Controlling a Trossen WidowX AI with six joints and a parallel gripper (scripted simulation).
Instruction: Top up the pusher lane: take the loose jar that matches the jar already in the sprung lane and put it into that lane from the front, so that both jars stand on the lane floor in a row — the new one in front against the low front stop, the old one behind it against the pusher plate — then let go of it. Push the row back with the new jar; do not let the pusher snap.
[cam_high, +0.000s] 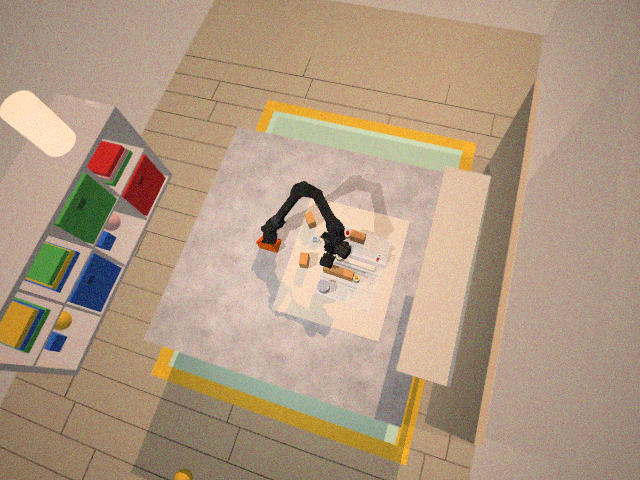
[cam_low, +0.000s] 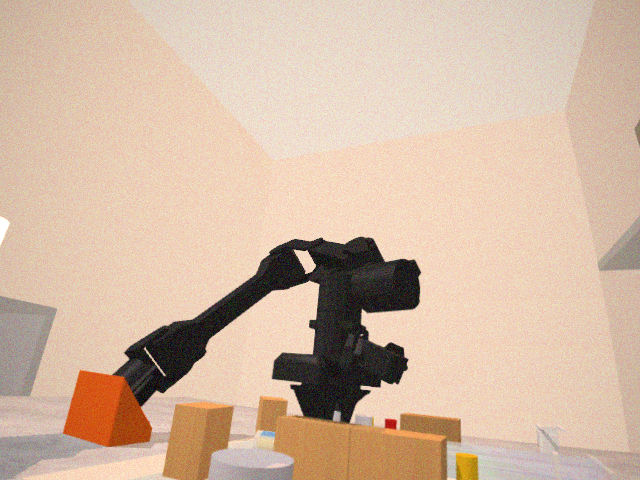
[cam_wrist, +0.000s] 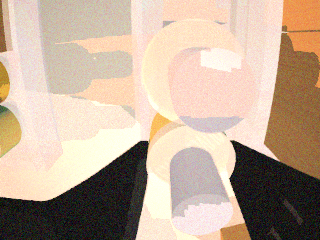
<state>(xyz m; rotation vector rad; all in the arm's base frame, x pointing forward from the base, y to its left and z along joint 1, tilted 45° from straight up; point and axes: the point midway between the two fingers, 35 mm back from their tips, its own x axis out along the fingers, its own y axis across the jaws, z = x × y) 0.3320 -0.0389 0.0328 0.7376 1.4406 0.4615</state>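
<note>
My gripper (cam_wrist: 187, 149) (cam_low: 329, 414) is shut on a jar with a cream round shoulder and a narrow grey, pale-topped neck (cam_wrist: 200, 175), held upright or nearly so. Just beyond it in the wrist view, another jar (cam_wrist: 212, 87) with a cream round shoulder and a pinkish, white-glinting top stands between the clear walls of the lane (cam_wrist: 271, 65). The two overlap in the view; I cannot tell whether they touch. A sliver of orange-yellow (cam_wrist: 159, 125) shows between them. The front stop, the lane floor under the held jar and the pusher plate are hidden or unclear.
Yellow and green round things (cam_wrist: 7, 127) stand beyond the left clear wall. Tan blocks (cam_high: 310, 220) (cam_high: 303, 259) (cam_high: 338, 272) (cam_high: 357, 236) stand around the lanes. A grey disc-topped thing (cam_high: 323, 286) (cam_low: 251, 462) and a yellow-topped one (cam_high: 356, 277) (cam_low: 466, 466) are nearby.
</note>
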